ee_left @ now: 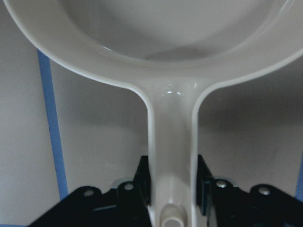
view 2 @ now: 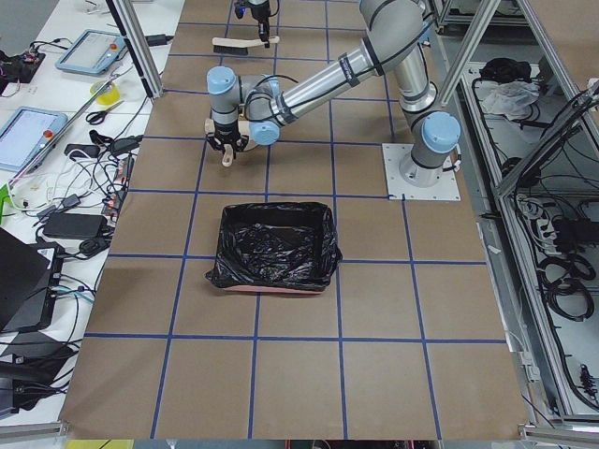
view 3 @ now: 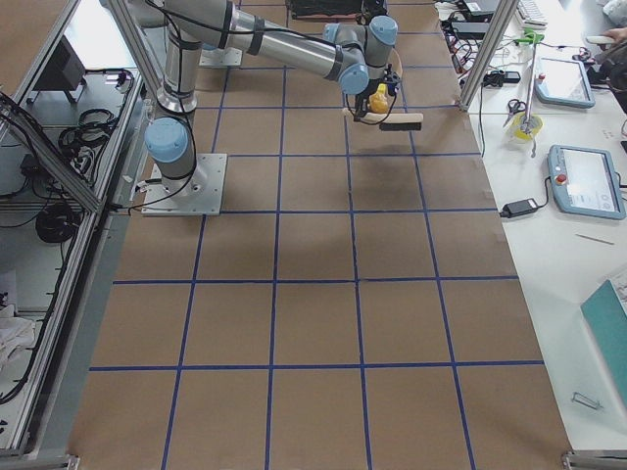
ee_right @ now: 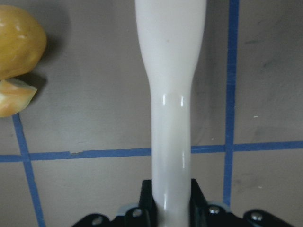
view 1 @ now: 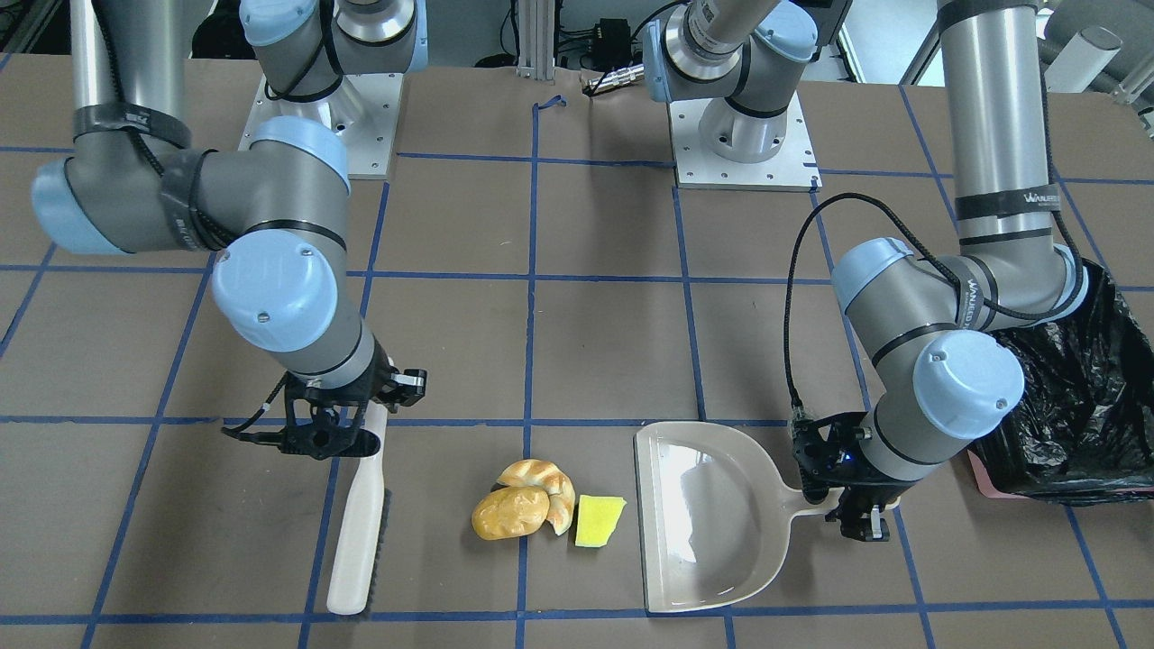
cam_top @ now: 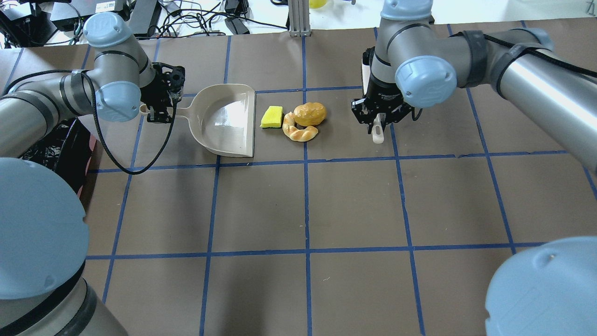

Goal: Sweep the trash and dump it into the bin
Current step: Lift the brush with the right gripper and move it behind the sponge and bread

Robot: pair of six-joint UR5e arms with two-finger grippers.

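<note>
The croissant (view 1: 552,485), the bread roll (view 1: 509,514) and the yellow sponge block (view 1: 599,520) lie together on the table between brush and dustpan. My left gripper (view 1: 856,509) is shut on the handle (ee_left: 171,156) of the beige dustpan (view 1: 712,514), which lies flat with its open edge just beside the sponge. My right gripper (view 1: 329,433) is shut on the handle (ee_right: 171,118) of the white brush (view 1: 359,532), whose bristles are held above the table beside the roll. The bin (view 1: 1082,397), lined with a black bag, stands behind my left arm.
The table is brown with blue tape grid lines. The bin also shows in the exterior left view (view 2: 276,245), to the robot's left of the dustpan. Both arm bases (view 1: 744,135) are bolted at the table's robot side.
</note>
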